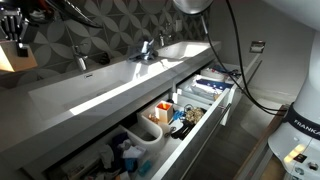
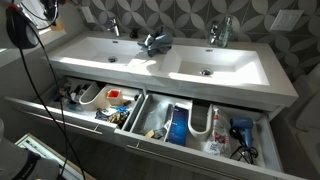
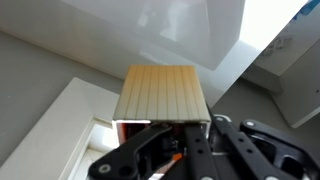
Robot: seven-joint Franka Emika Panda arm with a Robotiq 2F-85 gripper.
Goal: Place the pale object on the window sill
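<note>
The bench (image 2: 250, 75) with its twin basins fills both exterior views; two cluttered open drawers gape below its front. Should the pale object (image 3: 160, 92) slip, we judge it could drop towards the white ledge below, since the claw (image 3: 183, 128) is clamped on its near end only; a nudge against the white ledge (image 3: 60, 125), perhaps the sill, might pivot it loose. The object is held aloft in the claw, clear of the bench; its ribs run straight out from the claw, towards the top of the wrist view.
</note>
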